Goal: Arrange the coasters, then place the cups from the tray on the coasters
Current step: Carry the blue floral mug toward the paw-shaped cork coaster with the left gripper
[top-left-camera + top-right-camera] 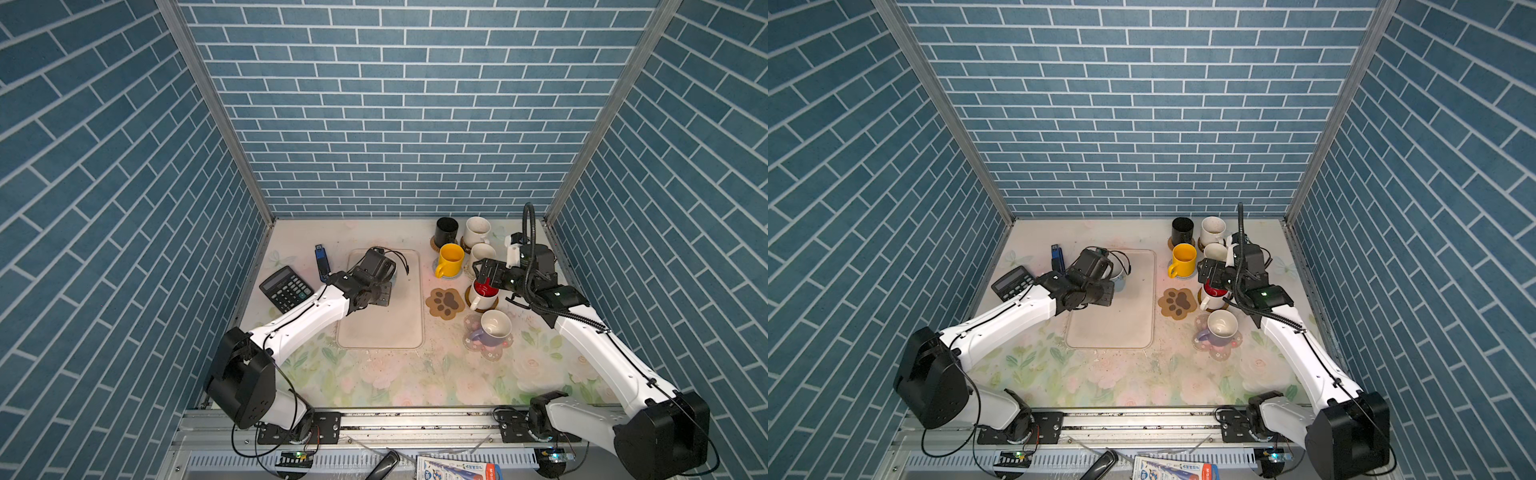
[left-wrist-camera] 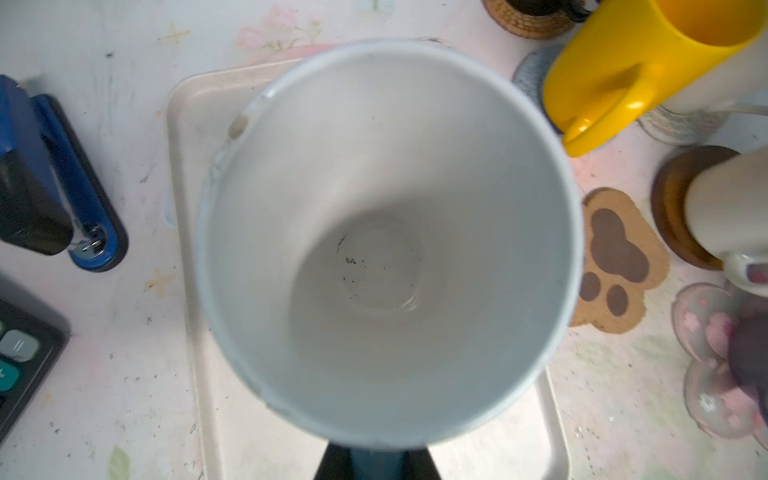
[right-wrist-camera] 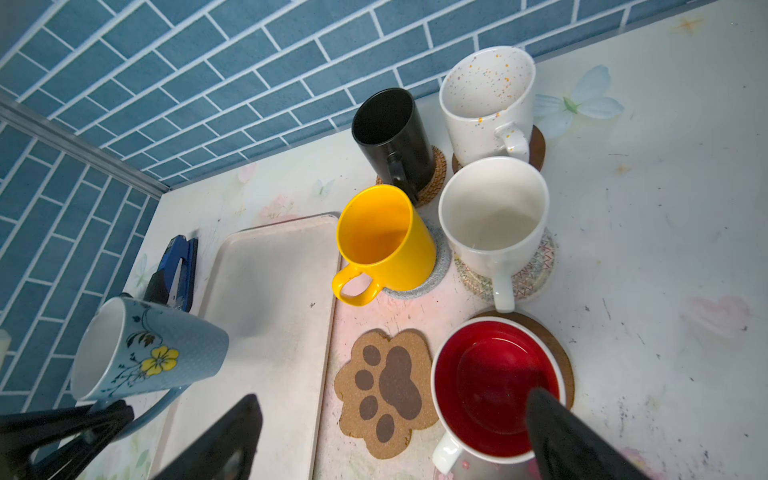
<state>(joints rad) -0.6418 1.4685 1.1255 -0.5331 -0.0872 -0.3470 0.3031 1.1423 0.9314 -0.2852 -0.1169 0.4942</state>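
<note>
Right wrist: right claw spread wide, holding nothing, hanging over the paw coaster and the red-inside mug. One finger sits above the red bowl. That mug stands on a brown disc.
Beyond it:
- yellow mug on grey-blue coaster
- plain white mug on whitish woven coaster
- black mug on woven tan coaster
- speckled white mug on other brown disc

Left claw pinched tight on the handle of the blue mug. Mug is tilted, raised over the tray edge next to the stapler.

Left wrist: looks straight down into the blue mug, tray rim under it. Dark claw tip at frame edge, grip itself hidden here. Stapler and calculator lie on the tabletop beside the tray.

Top views: both show the left claw with the blue mug over the tray's far-left part, and the right claw above the red-inside mug. Lavender mug sits on the pink flower coaster, nearest the robot. Calculator left of the tray.
</note>
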